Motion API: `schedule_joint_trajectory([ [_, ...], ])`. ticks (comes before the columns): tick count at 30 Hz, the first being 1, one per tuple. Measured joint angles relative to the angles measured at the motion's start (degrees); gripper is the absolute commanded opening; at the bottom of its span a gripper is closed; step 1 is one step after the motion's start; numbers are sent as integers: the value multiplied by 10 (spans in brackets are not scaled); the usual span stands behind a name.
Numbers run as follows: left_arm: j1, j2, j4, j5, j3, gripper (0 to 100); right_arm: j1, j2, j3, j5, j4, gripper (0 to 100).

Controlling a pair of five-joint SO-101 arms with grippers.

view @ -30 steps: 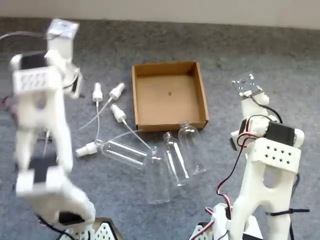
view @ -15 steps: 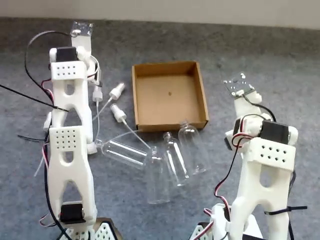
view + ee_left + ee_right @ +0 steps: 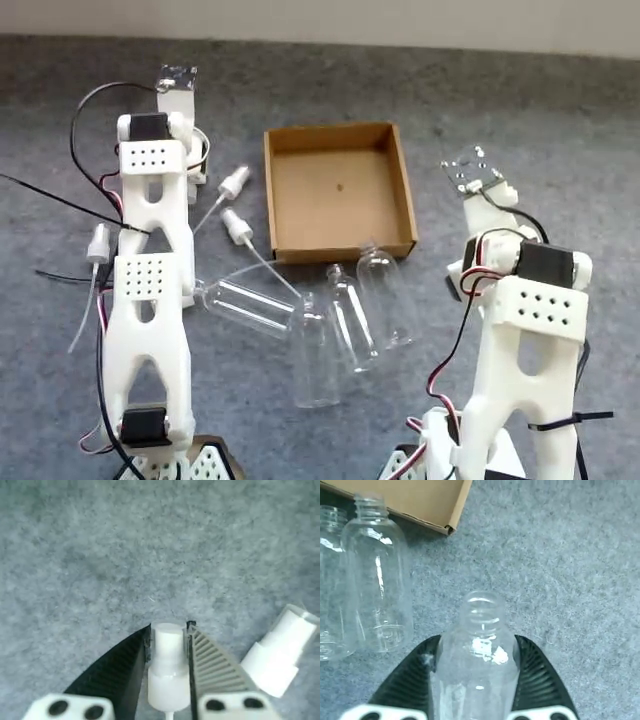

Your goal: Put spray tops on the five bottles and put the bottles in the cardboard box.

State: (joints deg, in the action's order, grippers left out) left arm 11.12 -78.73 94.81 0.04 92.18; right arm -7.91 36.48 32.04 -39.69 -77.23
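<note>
1. Far left: pinching a spray top [image 3: 167,677] between the fingers of the left gripper [image 3: 168,630], over bare carpet [image 3: 150,540], another top [image 3: 277,652] just beside.
2. Middle: zero in the cardboard box [image 3: 405,180] so far, zero capped. Basically just starting.
3. Below the box: four bottles [image 3: 350,320] lying huddled, tubes from loose tops [image 3: 237,226] straggling across them, so awkward to grab.
4. Right: squeezing the fifth bottle [image 3: 478,672] in the right gripper [image 3: 478,642], neck open.
</note>
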Motion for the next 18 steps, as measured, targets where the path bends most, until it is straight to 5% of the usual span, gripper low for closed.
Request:
schedule_joint_trajectory([
  [9,12,40,23,-2,7,45,8,0,0,0,3,5],
  [14,19,185,41,-2,7,45,62,22,-19,3,70,5],
  [18,18,328,49,-2,7,45,122,58,-25,75,142,4],
])
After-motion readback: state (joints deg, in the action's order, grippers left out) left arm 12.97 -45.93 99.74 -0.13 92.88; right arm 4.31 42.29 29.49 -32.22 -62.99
